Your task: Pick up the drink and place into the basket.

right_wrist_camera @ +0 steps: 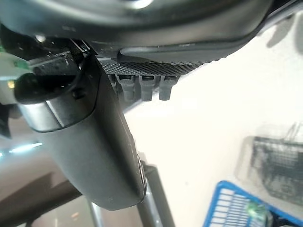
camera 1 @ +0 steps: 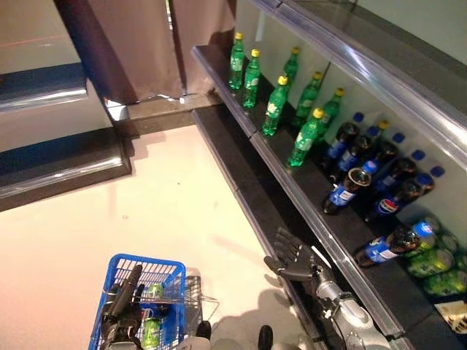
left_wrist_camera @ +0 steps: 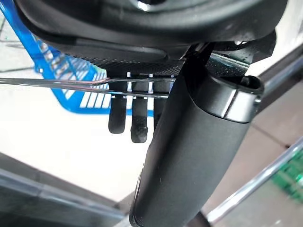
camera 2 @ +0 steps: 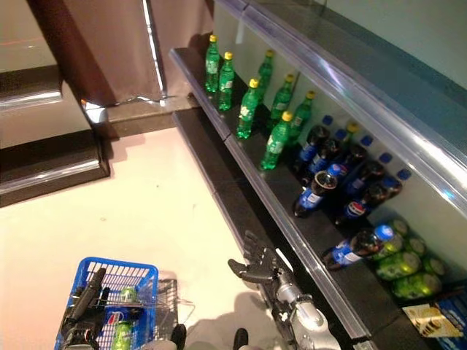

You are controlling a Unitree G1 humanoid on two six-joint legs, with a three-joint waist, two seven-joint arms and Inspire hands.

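The blue basket (camera 1: 165,275) hangs low at the left, off the floor, with drinks (camera 1: 151,329) lying in it. My left hand (camera 1: 122,300) is shut on its thin wire handles (left_wrist_camera: 57,83). My right hand (camera 1: 290,259) is open and empty, fingers spread, beside the front edge of the low shelf (camera 1: 306,219). On the shelf stand dark cola bottles with blue labels (camera 1: 343,191), one of them (camera 1: 385,246) nearest my right hand. Green bottles with yellow caps (camera 1: 276,106) stand farther along the shelf.
Green drinks (camera 1: 430,262) stand on the shelf at the far right. A glossy rail (camera 1: 379,80) runs above the shelf. Dark shelves (camera 1: 58,160) rise at the left beyond the pale floor (camera 1: 175,211).
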